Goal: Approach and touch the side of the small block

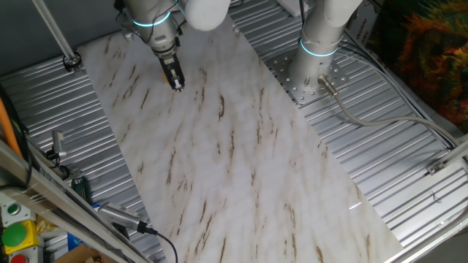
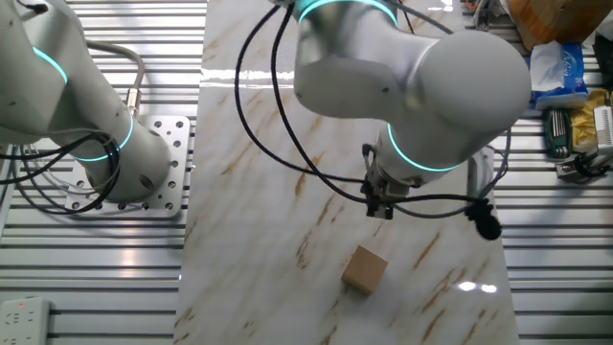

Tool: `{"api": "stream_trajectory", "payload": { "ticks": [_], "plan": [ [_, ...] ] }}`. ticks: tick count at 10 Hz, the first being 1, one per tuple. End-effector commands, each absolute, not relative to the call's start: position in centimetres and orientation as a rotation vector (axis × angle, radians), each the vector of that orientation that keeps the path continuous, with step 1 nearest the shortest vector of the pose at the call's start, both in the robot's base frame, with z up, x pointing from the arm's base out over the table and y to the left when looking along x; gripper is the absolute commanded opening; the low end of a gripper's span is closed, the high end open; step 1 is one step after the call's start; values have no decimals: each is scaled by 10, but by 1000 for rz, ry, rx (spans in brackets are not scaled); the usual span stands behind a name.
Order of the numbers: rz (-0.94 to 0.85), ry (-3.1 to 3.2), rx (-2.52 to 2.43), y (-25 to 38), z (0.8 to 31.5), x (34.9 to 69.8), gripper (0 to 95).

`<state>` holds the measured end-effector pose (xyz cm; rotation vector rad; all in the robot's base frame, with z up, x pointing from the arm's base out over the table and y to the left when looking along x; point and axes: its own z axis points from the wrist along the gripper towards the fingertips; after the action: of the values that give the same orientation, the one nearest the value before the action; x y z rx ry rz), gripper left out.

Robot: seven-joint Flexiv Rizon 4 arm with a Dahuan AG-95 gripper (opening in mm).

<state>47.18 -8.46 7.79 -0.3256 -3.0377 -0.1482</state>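
Your small block (image 2: 365,269) sits closest to the camera, corner-on on the marble surface (image 2: 268,220), no obvious long axis, gripper (image 2: 381,208) just beyond it, fingers (image 1: 176,80) look pressed together

Glossy white rounded arm links (image 2: 412,72), cyan glowing rings at joints. Dark narrow gripper (image 1: 174,75) with black fingers (image 1: 176,82) below grey wrist housing. Black cables (image 2: 287,125) looped alongside arm, ending in black plug. Base column (image 1: 322,36) white, bolted to perforated metal plate (image 1: 300,80).
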Motion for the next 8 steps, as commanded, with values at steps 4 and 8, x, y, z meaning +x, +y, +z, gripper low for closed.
{"api": "stream_trajectory", "payload": {
  "ticks": [4,8],
  "plan": [
    [-159,-3043,-342,-60,93,449,0],
    [-136,-3049,-371,-22,97,424,0]
  ]
}}
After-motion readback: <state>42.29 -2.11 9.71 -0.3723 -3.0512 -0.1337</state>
